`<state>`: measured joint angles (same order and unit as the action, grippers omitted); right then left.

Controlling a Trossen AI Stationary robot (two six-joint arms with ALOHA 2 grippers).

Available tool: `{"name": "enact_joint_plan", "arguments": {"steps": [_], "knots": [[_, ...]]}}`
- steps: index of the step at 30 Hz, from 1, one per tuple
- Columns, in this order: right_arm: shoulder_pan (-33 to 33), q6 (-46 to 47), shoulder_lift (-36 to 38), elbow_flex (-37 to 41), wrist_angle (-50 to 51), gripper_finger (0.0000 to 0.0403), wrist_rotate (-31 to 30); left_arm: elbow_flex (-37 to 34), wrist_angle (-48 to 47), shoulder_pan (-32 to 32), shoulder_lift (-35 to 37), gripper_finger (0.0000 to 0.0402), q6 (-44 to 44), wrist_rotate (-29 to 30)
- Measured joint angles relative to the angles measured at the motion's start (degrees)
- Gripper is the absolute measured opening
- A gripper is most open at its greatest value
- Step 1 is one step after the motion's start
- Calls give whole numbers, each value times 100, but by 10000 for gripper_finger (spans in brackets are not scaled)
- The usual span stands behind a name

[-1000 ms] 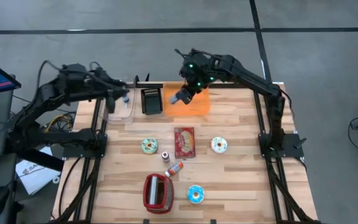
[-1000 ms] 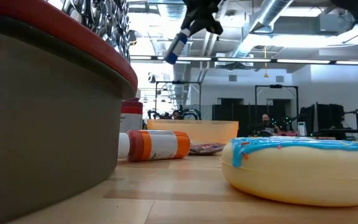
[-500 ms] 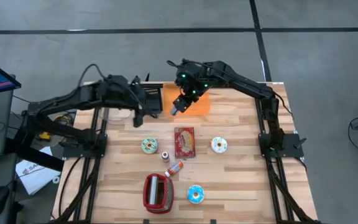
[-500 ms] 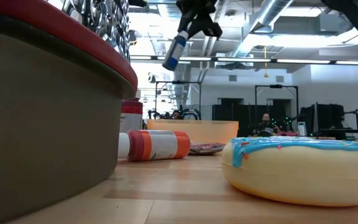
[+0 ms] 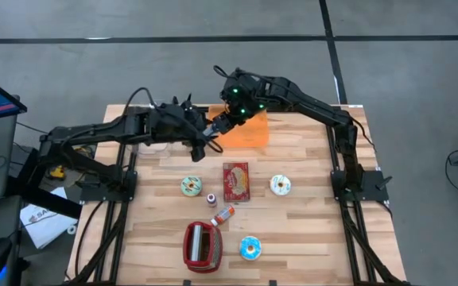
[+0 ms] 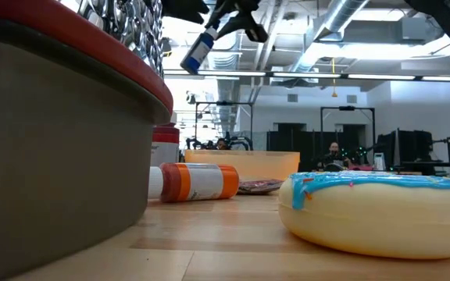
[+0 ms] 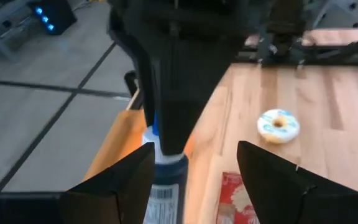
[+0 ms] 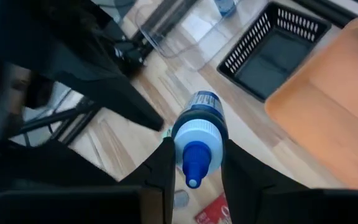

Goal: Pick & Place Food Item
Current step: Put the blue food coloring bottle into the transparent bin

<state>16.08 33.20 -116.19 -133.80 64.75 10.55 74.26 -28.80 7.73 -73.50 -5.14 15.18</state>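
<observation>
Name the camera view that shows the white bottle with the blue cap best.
The right wrist view: the white bottle with the blue cap fills the centre, clamped in the right gripper. The left wrist view shows only part of it, the low view a small tilted shape overhead, the high view barely anything.

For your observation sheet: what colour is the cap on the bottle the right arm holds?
Blue, on a white plastic bottle; clearest in the right wrist view.

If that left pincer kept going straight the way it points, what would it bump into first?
Most likely the bottle held by the right pincer: it sits right between the left pincer's open fingers. Depth is hard to judge, so contact isn't certain.
</observation>
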Motion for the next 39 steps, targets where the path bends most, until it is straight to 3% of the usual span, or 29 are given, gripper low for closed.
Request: {"name": "enact_joint_plan", "arguments": {"steps": [17,33,39], "knots": [[-76,244,1,0,-565,88,165,0,75,9,-61,211,72,650],[-74,393,1,0,-1079,88,351,0,-83,11,-61,152,67,971],[-74,390,1,-2,-1082,88,351,0,-83,11,-16,165,68,1053]]}}
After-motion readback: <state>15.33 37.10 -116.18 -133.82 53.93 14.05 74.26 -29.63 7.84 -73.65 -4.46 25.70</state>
